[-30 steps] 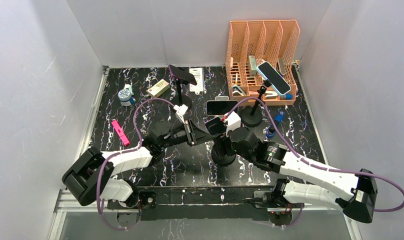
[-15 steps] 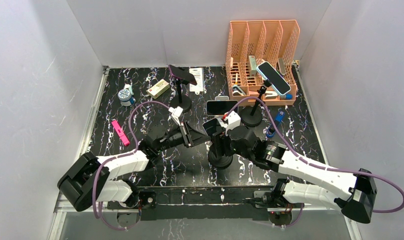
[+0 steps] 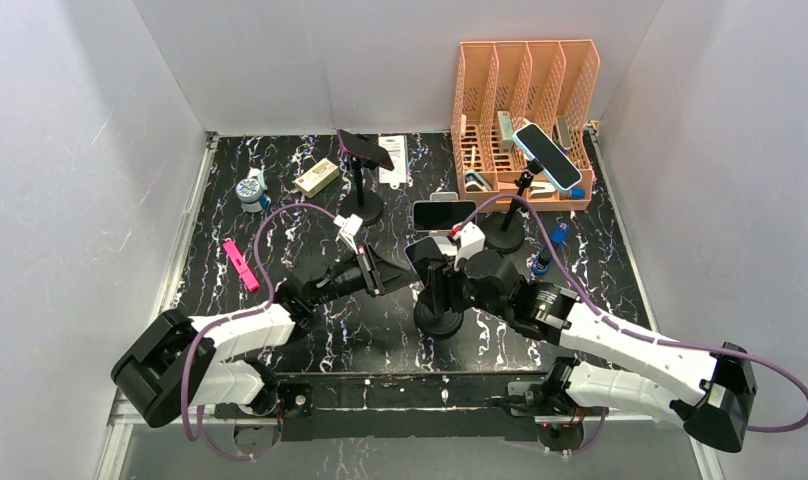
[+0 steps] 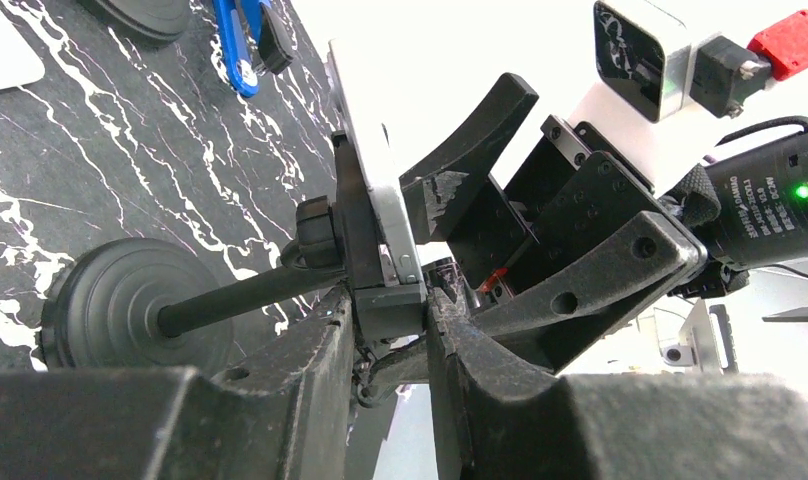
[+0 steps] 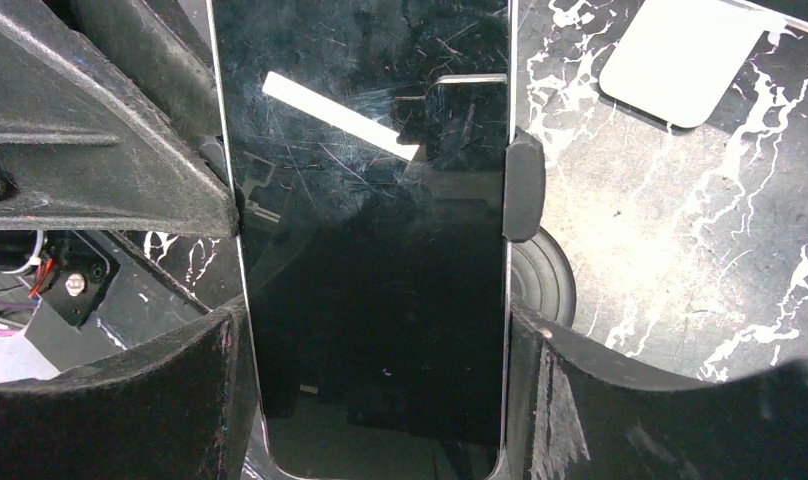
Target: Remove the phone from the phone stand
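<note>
Phone [image 5: 370, 250] clamped in the phone stand [image 4: 130, 315]
Dark screen, white edge, tilted atop a thin black stem over a round black base, mid-table.

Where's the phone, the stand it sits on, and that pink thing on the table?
phone [image 5: 370, 260], right wrist view, middle of its dark screen
phone stand [image 4: 105, 300], left wrist view, its round base
pink object [image 3: 241, 266], top view, its middle

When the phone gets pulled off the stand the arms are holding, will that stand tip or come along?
Probably top-heavy: the phone stand is a thin rod on a round base, so alone it would likely tip or drag. The left gripper pinching its clamp should steady it. The phone looks glossy and slippery, though the right gripper holds its edges.
</note>
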